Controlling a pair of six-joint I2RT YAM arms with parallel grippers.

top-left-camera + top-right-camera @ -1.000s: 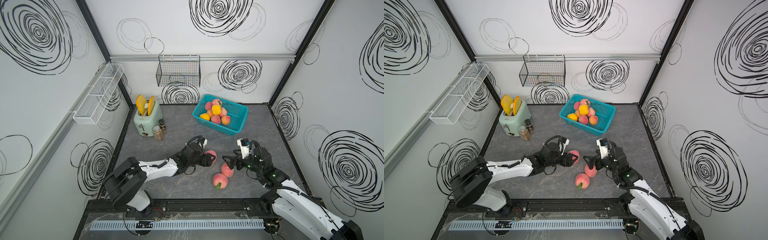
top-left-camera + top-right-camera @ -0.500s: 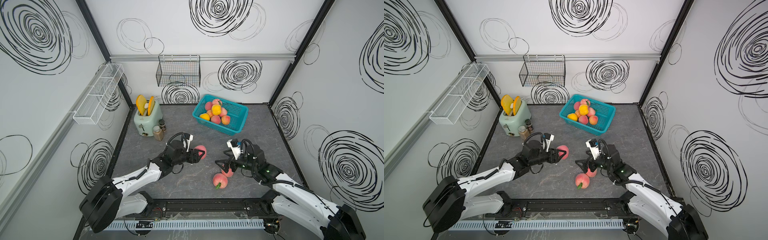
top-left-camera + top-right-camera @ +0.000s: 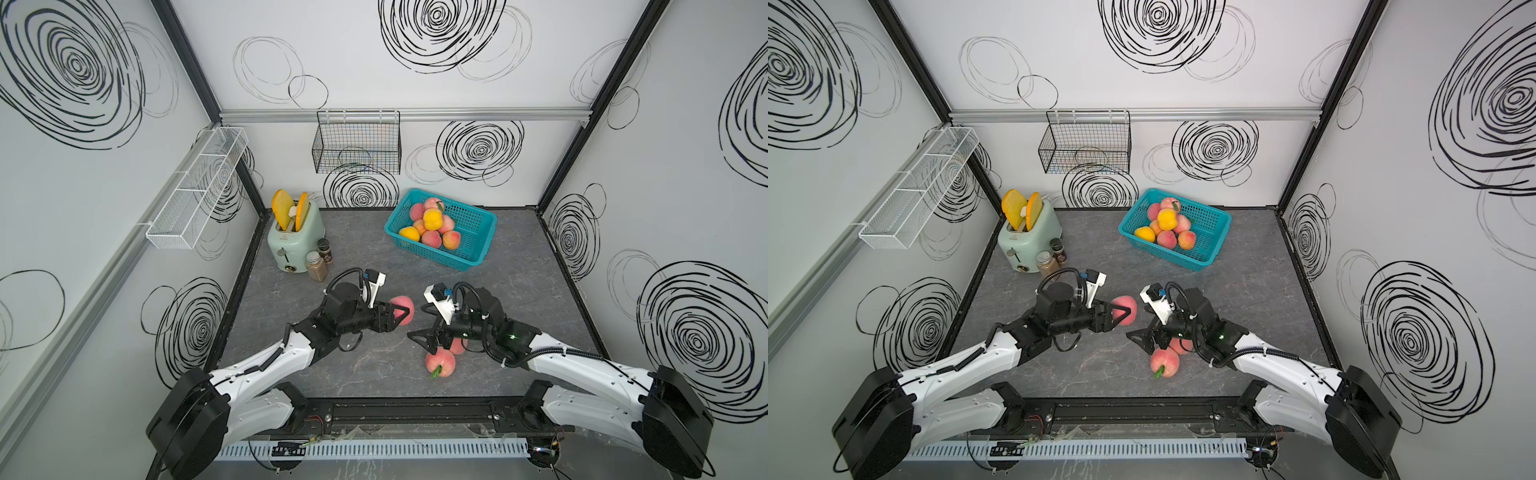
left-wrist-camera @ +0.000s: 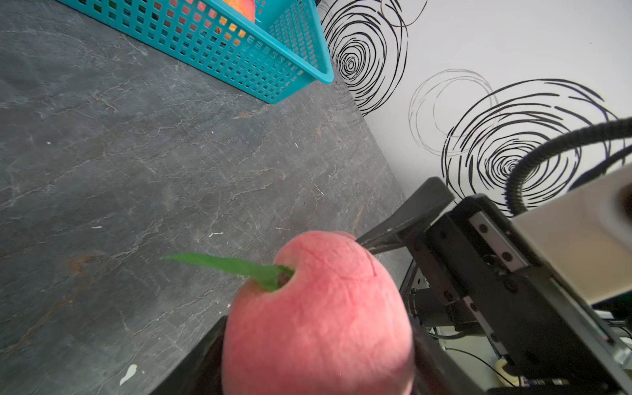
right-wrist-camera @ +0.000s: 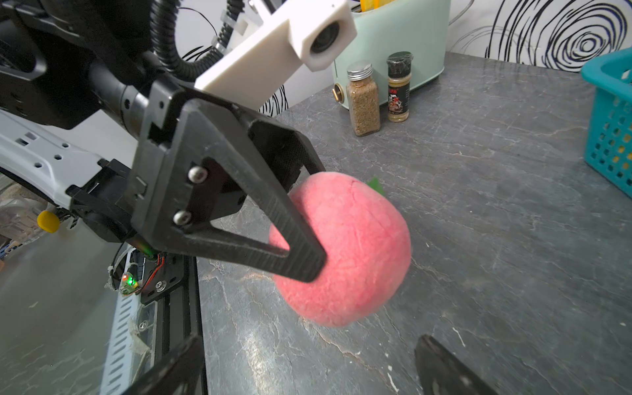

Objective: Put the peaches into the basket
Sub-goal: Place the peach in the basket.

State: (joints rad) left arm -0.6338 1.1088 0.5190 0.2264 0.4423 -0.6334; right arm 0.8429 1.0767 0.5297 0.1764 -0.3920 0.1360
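We have a peach [image 3: 404, 302] clamped in the left gripper [image 3: 398, 312], due next for handover to the right gripper; the right gripper [image 3: 417, 322] gapes empty.

rear loose peach [image 3: 458, 345]: mostly hidden beneath right end effector [image 3: 415, 321] | held peach [image 4: 318, 318]: cut by frame edge | basket [image 5: 612, 130]: cropped

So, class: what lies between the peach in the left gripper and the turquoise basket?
Nothing: only bare tabletop separates peach and basket, seen in both top views.
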